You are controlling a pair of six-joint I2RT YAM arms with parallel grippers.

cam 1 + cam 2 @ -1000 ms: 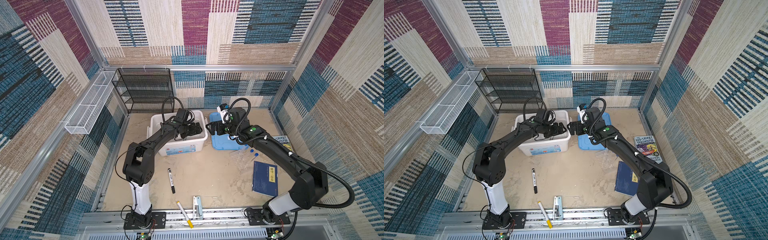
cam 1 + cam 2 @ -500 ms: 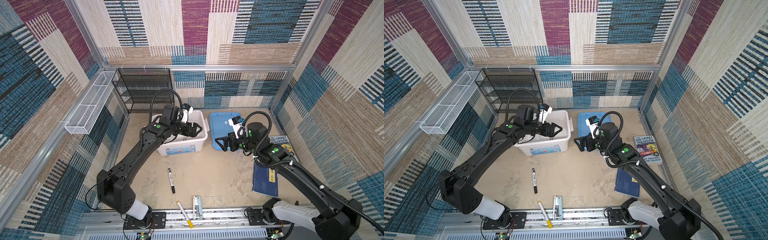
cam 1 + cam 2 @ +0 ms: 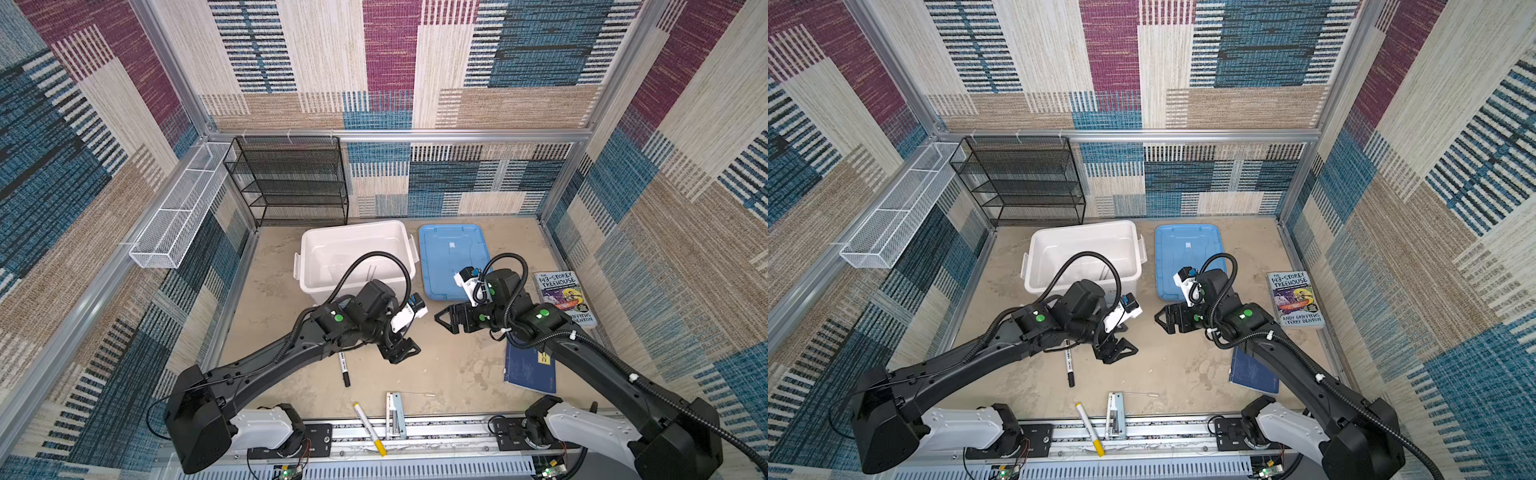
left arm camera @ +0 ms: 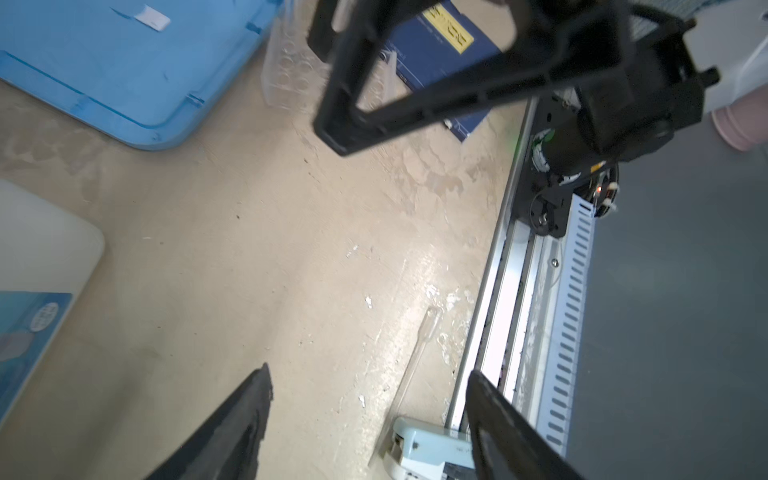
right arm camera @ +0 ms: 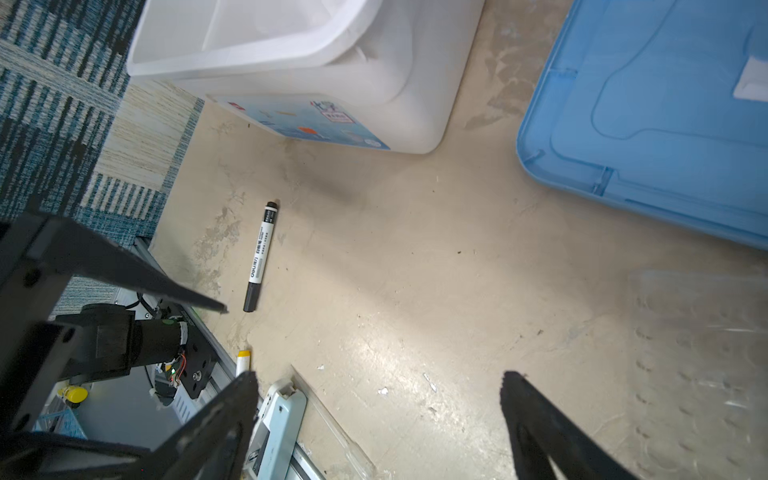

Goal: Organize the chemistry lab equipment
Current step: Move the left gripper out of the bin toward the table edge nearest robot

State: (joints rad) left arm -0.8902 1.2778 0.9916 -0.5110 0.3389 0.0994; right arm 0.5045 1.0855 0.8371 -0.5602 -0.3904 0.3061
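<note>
Left gripper (image 3: 402,350) jaws apart and empty near black marker (image 3: 344,370), right gripper (image 3: 448,322) jaws apart and empty near blue lid (image 3: 451,257)

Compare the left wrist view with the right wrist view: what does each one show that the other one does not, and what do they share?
Only the left wrist view shows the dark blue book with its yellow label. Only the right wrist view shows the black marker pen and the end of the yellow-tipped marker. Both views show the white bin, the blue lid, the clear tube rack and the sandy table surface.
</note>
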